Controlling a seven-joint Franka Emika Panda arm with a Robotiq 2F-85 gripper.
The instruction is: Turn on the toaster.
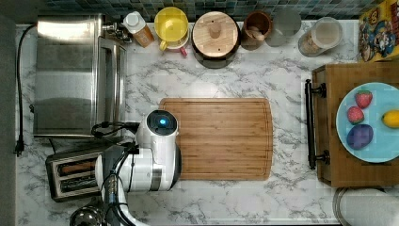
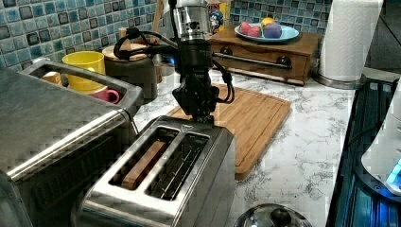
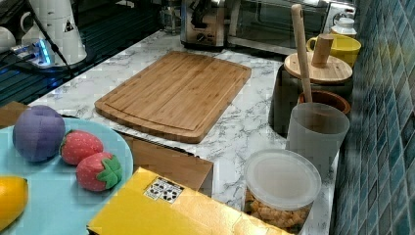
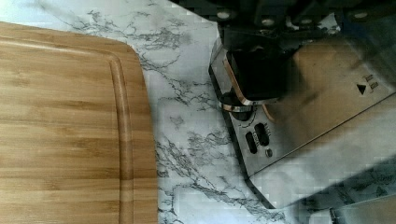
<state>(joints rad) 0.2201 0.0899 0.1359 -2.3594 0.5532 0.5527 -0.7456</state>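
Note:
The toaster (image 1: 70,175) (image 2: 161,175) is a small steel box with two top slots at the top view's lower left, with a brown slice (image 2: 142,165) in one slot. Its dark lever (image 4: 254,74) sits on the end that faces the cutting board, above a knob and small buttons. My gripper (image 2: 203,118) (image 4: 254,35) hangs at a tilt over that end, shut, with its tips right at the top of the lever. In the right view the toaster (image 3: 203,27) stands at the far end of the counter. The arm (image 1: 157,155) covers the lever end in the top view.
A large steel toaster oven (image 1: 70,75) (image 2: 47,123) stands close beside the toaster. The bamboo cutting board (image 1: 221,139) lies just past the lever end. Mugs and jars line the tiled back wall; a pot lid (image 2: 272,217) sits right by the toaster, and a wooden tray (image 1: 348,174) with a fruit plate sits further off.

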